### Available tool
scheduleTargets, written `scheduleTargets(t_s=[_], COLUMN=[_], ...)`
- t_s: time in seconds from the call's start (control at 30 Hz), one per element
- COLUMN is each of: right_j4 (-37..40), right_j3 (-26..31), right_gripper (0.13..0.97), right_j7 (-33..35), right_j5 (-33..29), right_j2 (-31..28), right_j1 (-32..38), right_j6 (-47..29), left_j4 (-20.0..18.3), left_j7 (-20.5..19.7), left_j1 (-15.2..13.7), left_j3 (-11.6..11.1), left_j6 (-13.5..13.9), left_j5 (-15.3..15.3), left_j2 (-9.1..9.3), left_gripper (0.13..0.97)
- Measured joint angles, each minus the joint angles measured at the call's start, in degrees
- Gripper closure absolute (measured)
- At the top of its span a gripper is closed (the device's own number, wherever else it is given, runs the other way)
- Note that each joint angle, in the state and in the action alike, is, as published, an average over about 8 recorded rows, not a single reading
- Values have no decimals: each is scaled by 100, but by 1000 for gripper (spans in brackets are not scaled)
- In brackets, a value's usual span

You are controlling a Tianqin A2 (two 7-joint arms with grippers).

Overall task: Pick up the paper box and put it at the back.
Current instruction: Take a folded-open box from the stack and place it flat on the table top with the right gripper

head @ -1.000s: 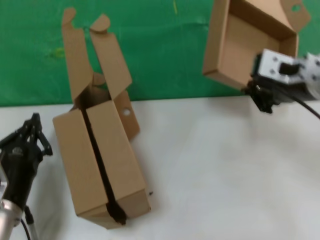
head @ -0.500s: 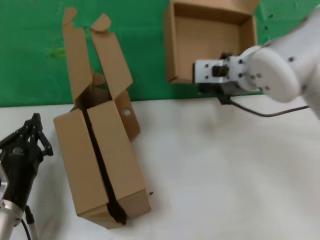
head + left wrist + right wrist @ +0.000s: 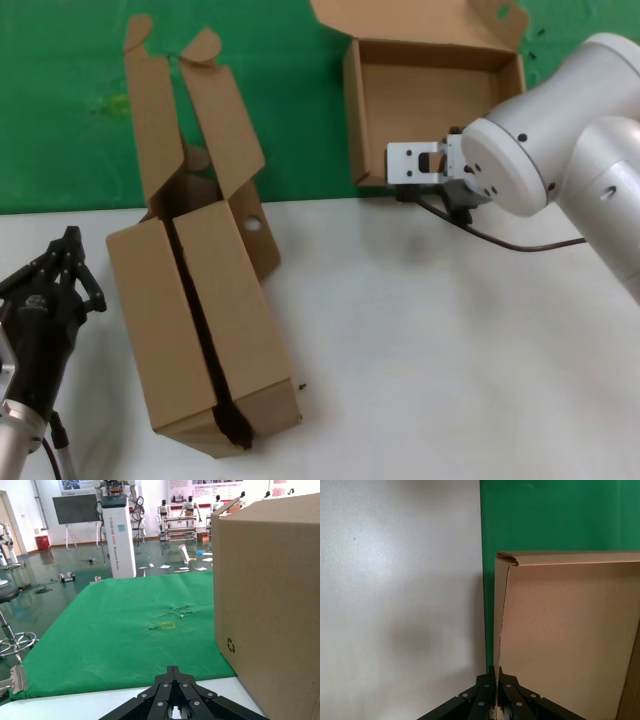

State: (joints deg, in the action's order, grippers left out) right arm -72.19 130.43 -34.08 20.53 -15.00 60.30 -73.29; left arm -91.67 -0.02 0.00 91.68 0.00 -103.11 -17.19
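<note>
- head view: right gripper point(image 3: 412, 188) clamps the paper box point(image 3: 432, 95), held aloft before the green cloth point(image 3: 60, 120), near the back point(image 3: 330, 203).
- left gripper point(image 3: 62, 262) idles closed beside paired cartons point(image 3: 200, 330).

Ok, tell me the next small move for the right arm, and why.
Probably lower it. The right gripper is shut on a wall of the paper box, holding it open-side up, clear of the white tabletop against the green cloth. Setting it down at the back edge comes before release. The left gripper waits near the paired cartons.
</note>
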Motion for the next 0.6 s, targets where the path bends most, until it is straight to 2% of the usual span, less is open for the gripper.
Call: scheduleTargets(t_s=[0.6], right_j4=[694], right_j3=[-238], right_gripper=[945], right_j7=[307], right_j5=[-50], right_j2=[286], right_j1=[44], right_j6=[427], left_j4=[0], left_j7=[0], left_j1=[0], left_j3=[0], left_j6=[0], left_j5=[0], left_j2=[0], left_gripper=[954])
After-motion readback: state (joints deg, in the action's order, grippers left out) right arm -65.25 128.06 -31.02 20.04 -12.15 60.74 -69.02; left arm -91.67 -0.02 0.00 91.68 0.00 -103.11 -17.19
